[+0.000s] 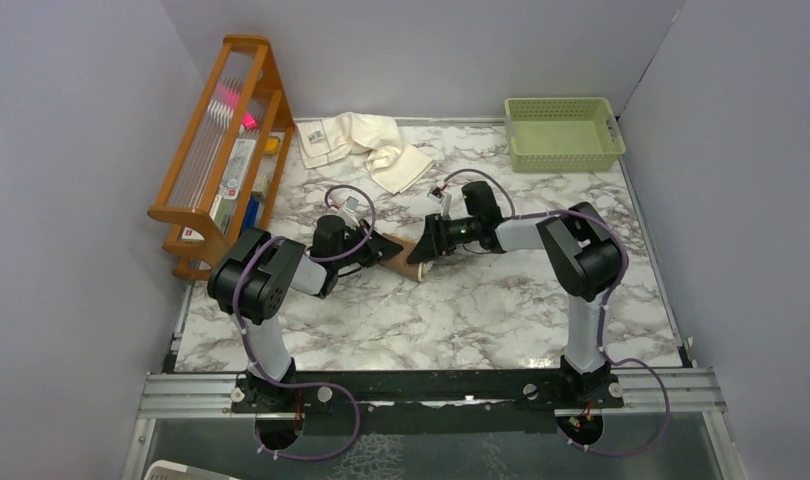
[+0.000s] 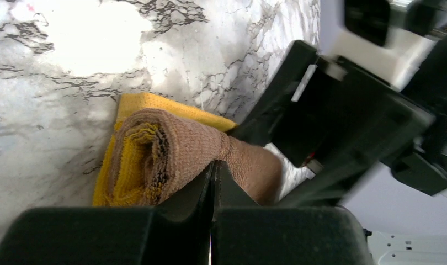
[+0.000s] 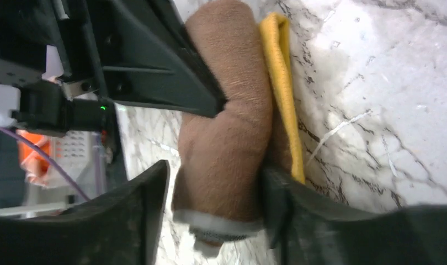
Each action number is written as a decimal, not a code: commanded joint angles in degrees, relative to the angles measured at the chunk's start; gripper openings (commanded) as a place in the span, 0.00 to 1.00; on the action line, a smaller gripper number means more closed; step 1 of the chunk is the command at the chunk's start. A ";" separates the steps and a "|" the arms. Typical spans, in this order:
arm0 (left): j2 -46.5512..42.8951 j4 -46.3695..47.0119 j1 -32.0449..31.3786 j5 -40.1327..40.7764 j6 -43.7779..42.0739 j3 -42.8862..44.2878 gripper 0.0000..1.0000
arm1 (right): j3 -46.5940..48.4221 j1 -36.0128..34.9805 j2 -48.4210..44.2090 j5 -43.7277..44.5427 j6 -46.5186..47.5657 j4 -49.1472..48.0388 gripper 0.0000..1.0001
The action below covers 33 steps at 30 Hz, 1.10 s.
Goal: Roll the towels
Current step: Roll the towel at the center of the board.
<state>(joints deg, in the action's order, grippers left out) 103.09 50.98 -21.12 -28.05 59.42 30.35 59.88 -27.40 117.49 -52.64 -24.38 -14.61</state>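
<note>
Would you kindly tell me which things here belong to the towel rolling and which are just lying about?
For the job: brown towel, rolled, pinched by the left gripper, right gripper straddling its end; cream towel, bunched at the back.
Lying about: green basket; wooden rack.

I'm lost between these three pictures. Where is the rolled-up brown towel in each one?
Top external: the brown towel is a small tan patch near mid-picture.
Left wrist: the brown towel sits centre-left, its rolled end facing the camera, with a yellow edge behind it.
Right wrist: the brown towel runs top to bottom at centre, with a yellow edge on its right.
Shared landmark: the grey-veined marble table under it in all three.
</note>
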 commanded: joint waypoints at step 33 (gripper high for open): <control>5.06 -1.78 -0.20 0.21 -5.52 -3.05 0.00 | -14.05 -26.82 -16.63 54.36 66.62 -3.32 0.82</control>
<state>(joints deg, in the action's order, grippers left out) 105.78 57.43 -21.12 -28.14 57.49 28.80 43.35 -53.98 98.61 -4.14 42.22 -20.03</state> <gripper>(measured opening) 0.010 0.842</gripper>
